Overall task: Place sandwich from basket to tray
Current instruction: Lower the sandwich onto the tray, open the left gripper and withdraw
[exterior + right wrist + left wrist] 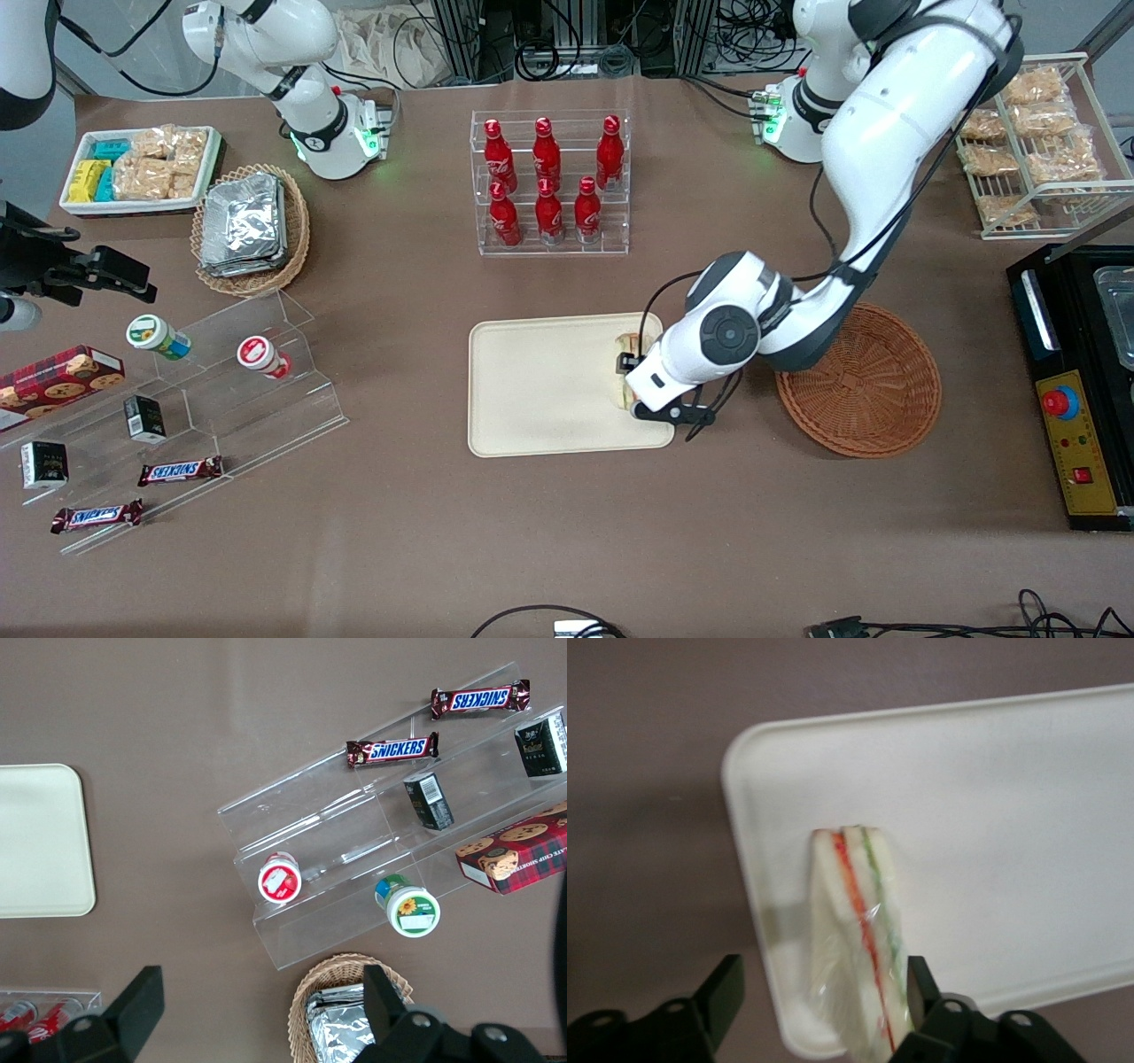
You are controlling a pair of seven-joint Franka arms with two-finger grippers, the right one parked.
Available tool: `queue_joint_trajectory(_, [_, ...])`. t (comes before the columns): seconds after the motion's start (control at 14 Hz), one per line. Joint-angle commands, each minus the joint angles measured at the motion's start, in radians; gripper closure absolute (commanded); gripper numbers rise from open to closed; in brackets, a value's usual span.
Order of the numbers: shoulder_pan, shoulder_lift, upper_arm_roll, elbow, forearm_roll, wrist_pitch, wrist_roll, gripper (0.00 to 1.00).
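Note:
The sandwich (855, 921), a wrapped wedge of pale bread with orange and green layers, lies on the cream tray (1010, 815) close to one rounded corner. My gripper (824, 973) is open just above it. One finger stands right beside the sandwich and the other is well clear, over the table. In the front view the gripper (633, 377) hangs over the tray (549, 390) at the edge nearest the reddish-brown basket (873, 381), and only a bit of the sandwich (627, 344) shows past the wrist. Nothing shows in the part of the basket I can see.
A clear rack of red bottles (551, 186) stands farther from the front camera than the tray. Toward the parked arm's end are a tan basket of foil packets (252, 226) and an acrylic stepped shelf (230, 372). Beside the basket, toward the working arm's end, sits a black machine (1076, 381).

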Motion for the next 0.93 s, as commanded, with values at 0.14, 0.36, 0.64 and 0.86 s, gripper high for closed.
queue_joint_trajectory(0.14, [0.13,-0.351,-0.013,-0.321,-0.008,-0.034,0.053,0.0])
queue_joint_trajectory(0.36, [0.201,-0.519,-0.01,-0.415,-0.124,-0.054,0.181,0.0])
queue_joint_trajectory(0.64, [0.365,-0.641,-0.004,-0.403,-0.257,-0.174,0.404,0.0])
queue_joint_trajectory(0.86, [0.48,-0.651,-0.002,-0.323,-0.255,-0.258,0.473,0.0])
